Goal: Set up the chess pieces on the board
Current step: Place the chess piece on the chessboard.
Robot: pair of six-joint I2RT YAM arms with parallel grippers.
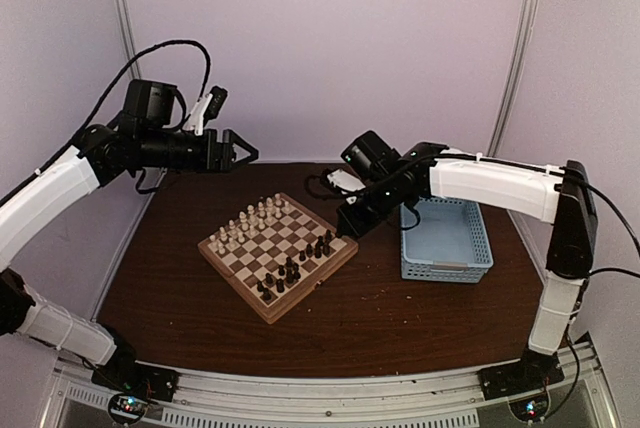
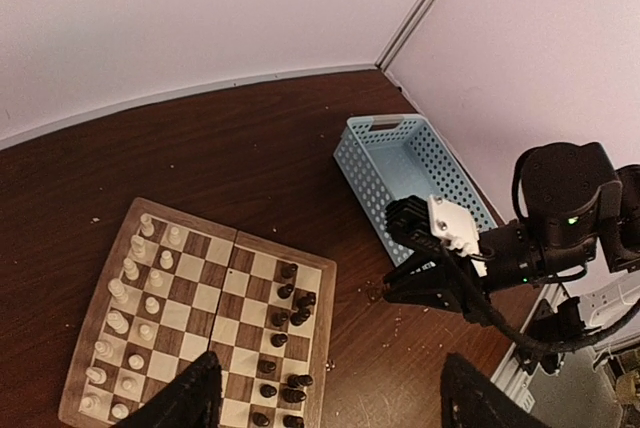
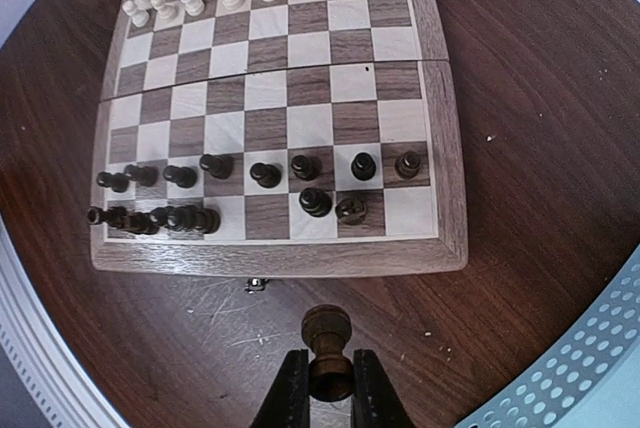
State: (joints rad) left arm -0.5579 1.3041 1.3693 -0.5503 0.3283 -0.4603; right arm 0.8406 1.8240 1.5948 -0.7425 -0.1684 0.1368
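Notably, the right gripper point(image 3: 328, 373) was clamped on a dark chess piece point(image 3: 328, 331) — held just off the dark-side edge of the board point(image 3: 445, 198). The left gripper point(image 1: 243, 151) hung raised, fingers spread wide, empty — well apart from the board.

board point(image 3: 448, 158) light/dark brown checkered | chess pieces point(image 3: 265, 175) cream, dark brown | basket point(image 1: 446, 270) light blue
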